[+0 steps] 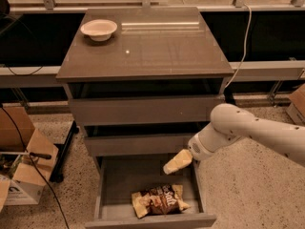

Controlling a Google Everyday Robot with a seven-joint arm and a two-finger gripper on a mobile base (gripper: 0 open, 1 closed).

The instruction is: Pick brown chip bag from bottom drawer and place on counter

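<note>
A grey-brown cabinet (143, 111) with three drawers stands in the middle of the speckled floor, backed against a low rail and dark glass panels. Its glossy top surface (157, 51) is wider than the drawers. The two upper drawers are each pulled out a little.

The robot's white arm (257, 130) reaches in from the right edge, angled down and to the left across the cabinet's right front corner.

The bottom drawer (119, 180) is pulled well out, its flat grey floor in plain sight.

On the floor to the left sit open cardboard boxes (24, 147), with a black cable trailing past them and a dark stand leg (64, 151) between them and the cabinet. Another box corner (298, 104) shows at the far right. A white cable (245, 37) hangs down behind the cabinet's right side.

A white bowl (98, 29) rests at the back left corner of the surface.

The brown chip bag (159, 199) lies crumpled near the front of the bottom drawer, right of centre, its tan edges showing. It carries white lettering, but I can't make out the words.

The cream-coloured gripper (177, 161) hangs over the drawer's back right part, just below the middle drawer's front, pointing down and left. The bag lies below it and slightly to the left, clearly apart, with nothing between them. Whether the gripper is open or closed I cannot tell.
</note>
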